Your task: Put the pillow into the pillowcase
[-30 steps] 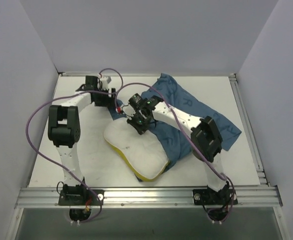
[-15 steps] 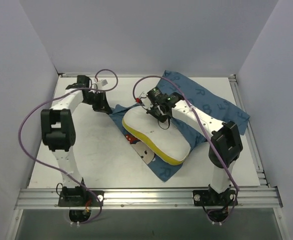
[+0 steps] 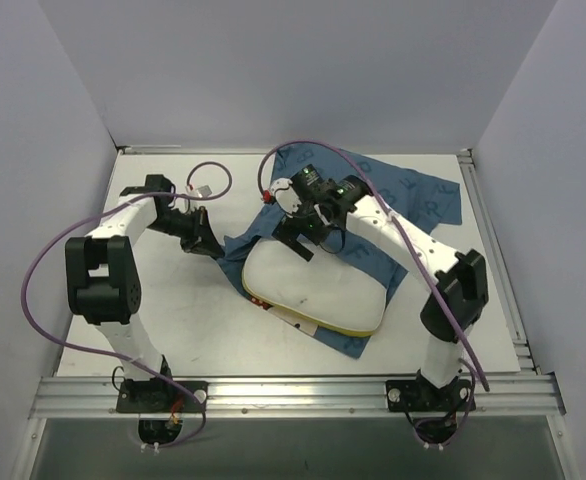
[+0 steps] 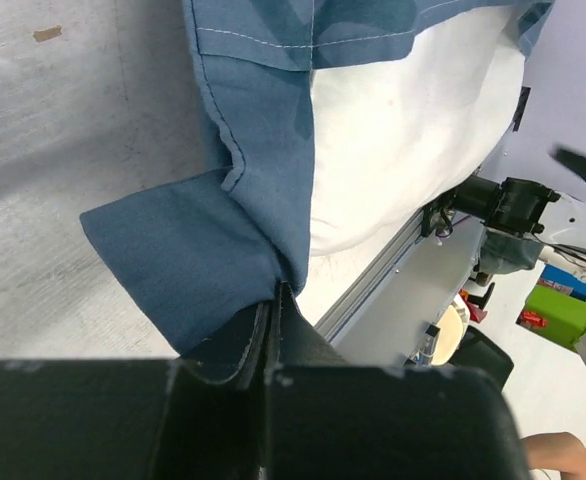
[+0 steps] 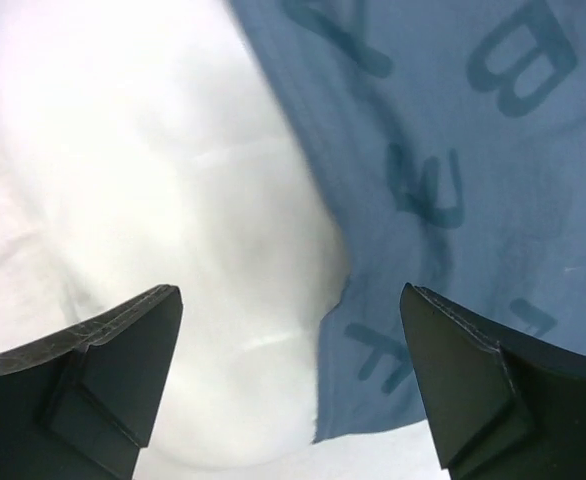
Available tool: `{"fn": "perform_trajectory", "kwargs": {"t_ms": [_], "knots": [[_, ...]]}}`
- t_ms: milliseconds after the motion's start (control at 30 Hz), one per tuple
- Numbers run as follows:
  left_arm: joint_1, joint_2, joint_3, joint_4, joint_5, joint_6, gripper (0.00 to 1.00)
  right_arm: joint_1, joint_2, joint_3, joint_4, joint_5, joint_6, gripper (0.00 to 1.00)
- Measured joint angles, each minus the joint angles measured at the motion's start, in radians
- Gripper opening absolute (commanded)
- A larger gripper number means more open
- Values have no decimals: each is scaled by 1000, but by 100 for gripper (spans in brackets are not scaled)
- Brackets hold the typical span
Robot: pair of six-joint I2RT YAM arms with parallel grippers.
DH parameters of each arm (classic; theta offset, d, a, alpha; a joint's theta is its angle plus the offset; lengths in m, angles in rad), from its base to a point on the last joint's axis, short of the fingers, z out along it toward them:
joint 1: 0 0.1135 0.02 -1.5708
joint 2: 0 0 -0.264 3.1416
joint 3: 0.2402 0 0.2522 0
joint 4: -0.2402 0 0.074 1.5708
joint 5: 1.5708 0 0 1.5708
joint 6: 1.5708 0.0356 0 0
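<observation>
Pinching a corner of the pillowcase (image 3: 413,200) tight between left fingers (image 4: 273,322), likely anchoring the cloth against sliding. Hovering right fingers (image 5: 113,370), spread wide and empty, over the pillow (image 3: 313,285), lying mostly uncovered atop the pillowcase on the desk (image 3: 173,310), seemingly ready for pushing inward.

Place: a robotics lab test cell, built for recording.
Enclosure: plain pale walls (image 3: 33,150) box in the white table (image 3: 193,310) on three sides.
Mounting: an aluminium rail (image 3: 293,385) runs along the near edge, and the left arm (image 3: 101,275) and right arm (image 3: 456,290) have their bases on it.
Wiring: a purple cable (image 3: 43,270) loops loose from base to wrist on each arm.
Beyond the table: the left wrist view shows blurred workshop gear, among it a green box (image 4: 558,312).
</observation>
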Motion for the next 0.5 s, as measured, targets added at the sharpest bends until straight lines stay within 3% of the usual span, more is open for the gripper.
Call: {"fn": "perform_trajectory", "kwargs": {"t_ms": [133,267,367,500], "knots": [[2,0,0,3,10,-12,0,27,-115,-5,-34,-141,17,100],[2,0,-18,16,26,-37,0,162,-166,-73,-2,-167,26,100],[8,-2,-56,21,37,-51,0,241,-73,-101,51,-161,36,100],[21,-18,-104,24,44,-58,0,252,100,-100,113,-67,65,100]]}}
